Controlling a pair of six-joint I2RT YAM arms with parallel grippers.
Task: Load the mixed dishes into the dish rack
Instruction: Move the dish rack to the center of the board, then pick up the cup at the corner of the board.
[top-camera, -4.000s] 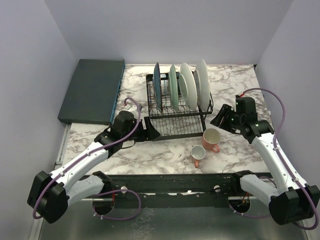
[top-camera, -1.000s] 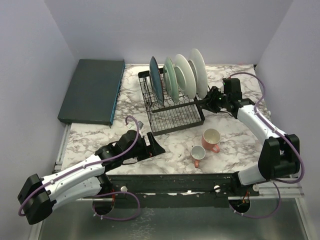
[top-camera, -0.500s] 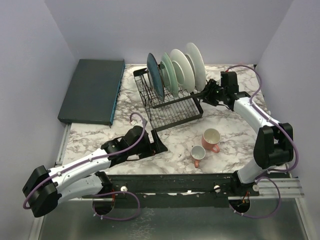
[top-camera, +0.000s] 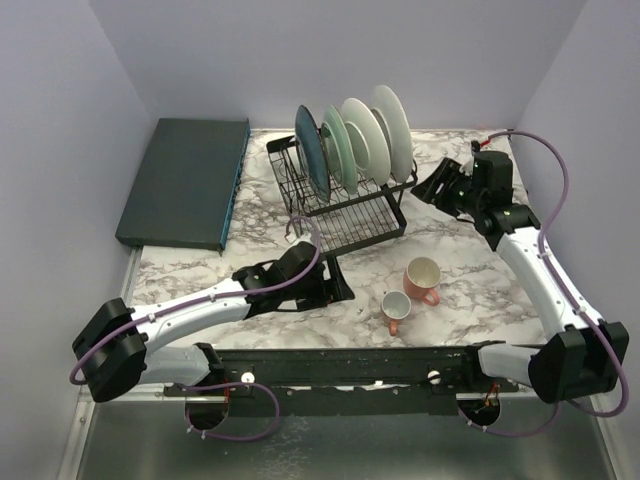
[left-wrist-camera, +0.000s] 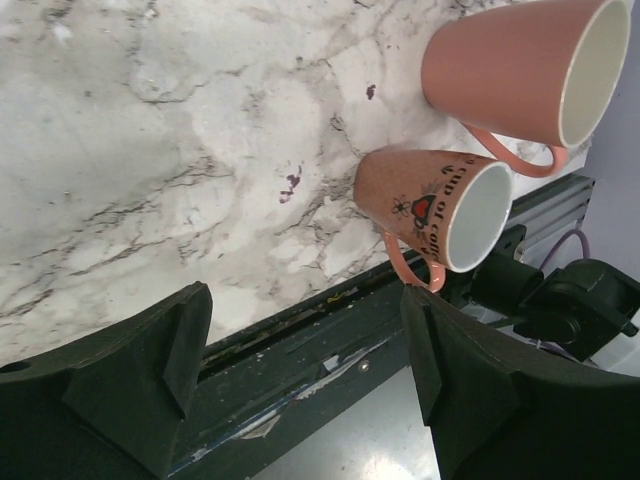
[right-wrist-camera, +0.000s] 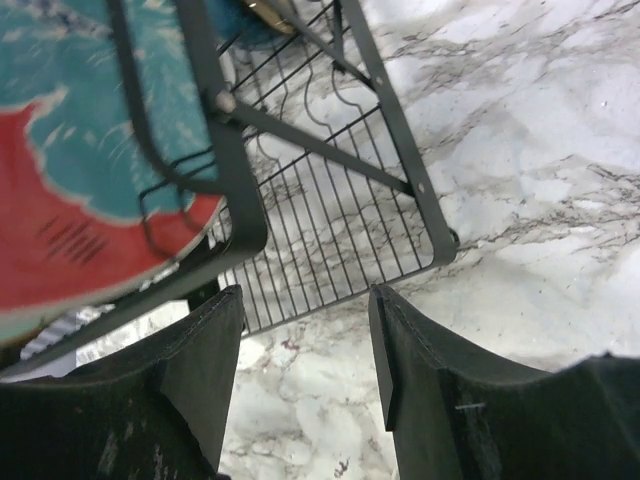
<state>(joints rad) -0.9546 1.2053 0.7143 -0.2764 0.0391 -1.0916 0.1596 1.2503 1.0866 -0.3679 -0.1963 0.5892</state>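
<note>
**Two mugs left as arms work both ends of the job.** Near the front edge of the bench, right of centre, two pink mugs are waiting to be loaded. The printed mug is sitting closest to the rail and the plain mug just beside it. Both look upright to me, though I cannot tell whether they are touching.

I am holding the left end effector low over the marble to their left, fingers spread wide and gripping nothing. My worry here is the tight spacing. Closing on the printed mug could shove its neighbour. It could also catch a handle and tip a mug over the front rail and off the bench.

Farther back, around the middle of the bench, the dish rack is sitting skewed to the bench edges. Four plates are standing on edge in it: the dark teal plate, the pale green plate, the white plate and one more. I judge that outermost one to be the red-and-teal plate filling the right wrist view.

The right end effector is hovering just beside the rack's right side, fingers apart and empty. A finger hooking that wire could drag the rack and send the plates toppling into one another.

In the far left corner, the dark teal slab is lying well apart from everything.
</note>
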